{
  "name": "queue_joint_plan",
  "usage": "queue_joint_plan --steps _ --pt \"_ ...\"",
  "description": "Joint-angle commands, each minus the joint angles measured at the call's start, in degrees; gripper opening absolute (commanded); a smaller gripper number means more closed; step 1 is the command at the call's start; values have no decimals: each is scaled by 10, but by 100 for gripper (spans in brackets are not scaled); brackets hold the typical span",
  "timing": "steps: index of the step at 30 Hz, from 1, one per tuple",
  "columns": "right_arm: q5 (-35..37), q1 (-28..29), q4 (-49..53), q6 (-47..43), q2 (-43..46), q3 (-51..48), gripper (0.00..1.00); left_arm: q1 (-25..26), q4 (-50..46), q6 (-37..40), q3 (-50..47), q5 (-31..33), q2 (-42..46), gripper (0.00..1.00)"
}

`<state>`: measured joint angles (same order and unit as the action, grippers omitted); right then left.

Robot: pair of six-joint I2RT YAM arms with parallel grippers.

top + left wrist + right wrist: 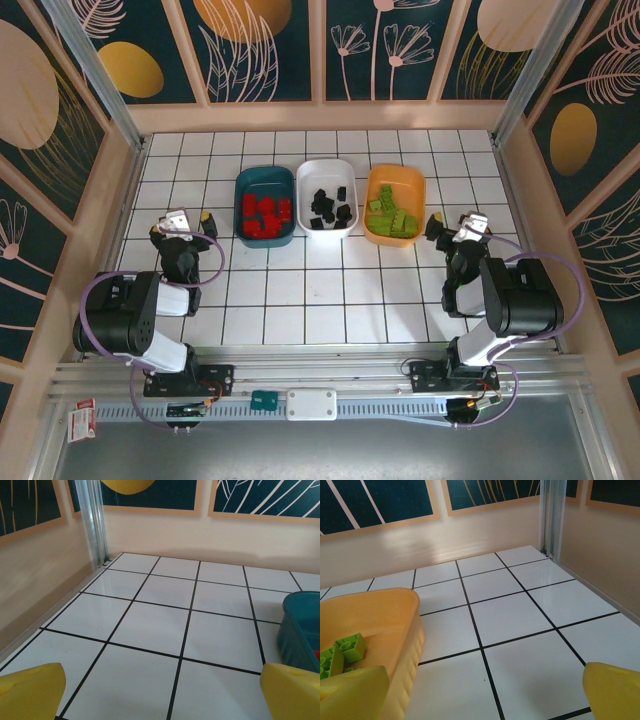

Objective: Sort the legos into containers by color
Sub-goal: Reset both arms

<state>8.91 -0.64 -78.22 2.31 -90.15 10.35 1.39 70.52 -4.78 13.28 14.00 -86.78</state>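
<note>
Dark teal plastic tray (262, 173) held red rectangular bricks (263, 212), right of released left gripper (181, 222). Orange plastic tray (395, 170) held lime-green bricks (390, 221), left of released right gripper (458, 224). White plastic tray (325, 164) between them held black square bricks (328, 208).

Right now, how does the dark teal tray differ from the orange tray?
The teal tray is dark blue-green; the orange tray is bright orange. The teal tray holds red bricks; the orange tray holds lime-green bricks. The teal tray sits left of the white tray, the orange tray right of it. Both are shallow, rounded rectangles of like size, standing in one row.
</note>
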Motion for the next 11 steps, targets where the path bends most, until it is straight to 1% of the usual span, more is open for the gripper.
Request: queue_joint_plan --steps 1,11 --pt "8 2 -26 7 1 1 99 -3 32 -12 -2 3 -2 99" --pt "8 2 -26 6 1 0 99 -3 34 -12 -4 3 -1 99"
